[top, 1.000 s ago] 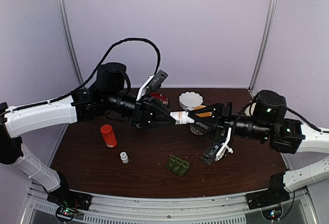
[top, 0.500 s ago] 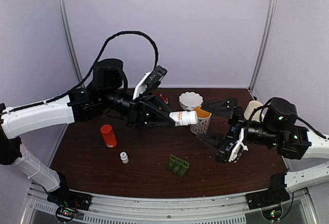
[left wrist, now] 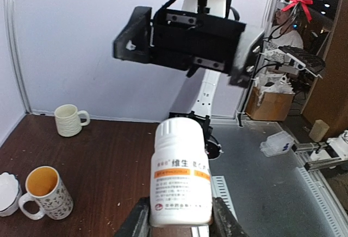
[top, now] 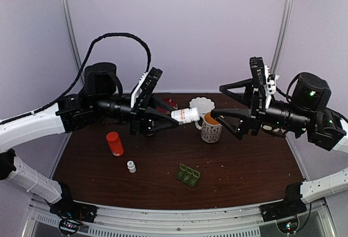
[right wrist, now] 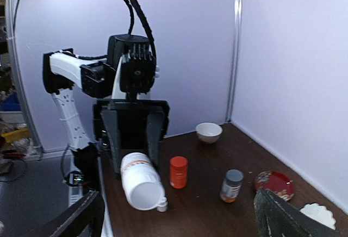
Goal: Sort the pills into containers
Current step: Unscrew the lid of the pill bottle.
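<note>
My left gripper (top: 172,117) is shut on the base of a large white pill bottle (top: 185,115), held on its side in the air with its cap on. In the left wrist view the bottle (left wrist: 180,174) sits between both fingers (left wrist: 138,222). My right gripper (top: 227,105) hangs wide open just right of the cap, touching nothing. From the right wrist the bottle (right wrist: 140,181) faces me cap first. The dark-green pill box (top: 187,174) lies on the table near the front. I see no pills.
A patterned mug (top: 211,129) with an orange inside stands under the bottle's cap, a white bowl (top: 201,105) behind it. A red bottle (top: 114,143) and a small white bottle (top: 131,166) stand at the left. A grey-capped bottle (right wrist: 232,185) and red dish (right wrist: 274,184) show too.
My right gripper let go of the bottle's cap, opened wide and swung back and upward. The left arm lifted the bottle slightly and drew it left.
</note>
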`<state>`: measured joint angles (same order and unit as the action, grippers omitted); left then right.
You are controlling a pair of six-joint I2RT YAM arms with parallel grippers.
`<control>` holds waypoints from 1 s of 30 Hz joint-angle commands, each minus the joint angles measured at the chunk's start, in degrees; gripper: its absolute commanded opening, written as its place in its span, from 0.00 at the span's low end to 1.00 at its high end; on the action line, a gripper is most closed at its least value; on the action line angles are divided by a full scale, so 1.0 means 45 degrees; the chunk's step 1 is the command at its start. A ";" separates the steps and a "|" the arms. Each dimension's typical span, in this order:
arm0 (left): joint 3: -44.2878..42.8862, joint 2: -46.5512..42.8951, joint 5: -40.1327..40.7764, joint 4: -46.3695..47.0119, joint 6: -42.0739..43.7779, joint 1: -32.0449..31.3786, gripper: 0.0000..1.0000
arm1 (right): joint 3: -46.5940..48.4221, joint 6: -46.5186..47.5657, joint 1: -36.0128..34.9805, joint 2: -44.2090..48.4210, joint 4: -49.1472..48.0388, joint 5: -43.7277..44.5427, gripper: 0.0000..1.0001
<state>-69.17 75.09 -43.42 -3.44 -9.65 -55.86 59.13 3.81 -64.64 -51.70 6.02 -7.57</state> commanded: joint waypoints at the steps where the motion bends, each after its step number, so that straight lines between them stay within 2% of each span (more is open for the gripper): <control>1: 0.0474 -0.0680 0.1908 0.0347 0.1793 0.0083 0.05 | 0.0281 -0.4896 0.0003 -0.0132 0.1330 -0.3048 1.00; 3: 0.0604 -0.0808 0.2179 0.0366 0.2350 0.0080 0.06 | 0.0015 -0.5650 0.0010 -0.0024 0.0814 -0.3433 1.00; 6: 0.0814 -0.0980 0.2621 0.0408 0.3138 0.0083 0.06 | 0.0232 -0.6320 0.0044 -0.0221 0.1344 -0.2713 1.00; 10: 0.1121 -0.1157 0.3487 0.0451 0.3960 0.0047 0.06 | 0.1875 -0.7146 0.0159 -0.1451 0.3504 -0.1904 0.91; 13: 0.1700 -0.1447 0.4140 0.1047 0.4651 0.0001 0.06 | 0.2312 -0.8205 0.0280 -0.2113 0.3849 -0.2157 0.85; 19: 0.3033 -0.2062 0.4580 0.2695 0.5798 -0.0287 0.06 | 0.1510 -0.9582 0.0800 -0.2319 0.2091 -0.3347 0.77; 23: 0.3037 -0.2029 0.4454 0.2718 0.5805 -0.0330 0.07 | 0.1184 -0.9676 0.1052 -0.2431 0.1461 -0.3322 0.73; 30: 0.3104 -0.2009 0.4178 0.2775 0.5890 -0.0428 0.07 | 0.1322 -0.9768 0.1328 -0.3097 0.0541 -0.4621 0.66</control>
<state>-55.55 66.94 -24.21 4.75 15.53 -57.25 64.82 -39.27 -59.02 -64.42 12.93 -24.32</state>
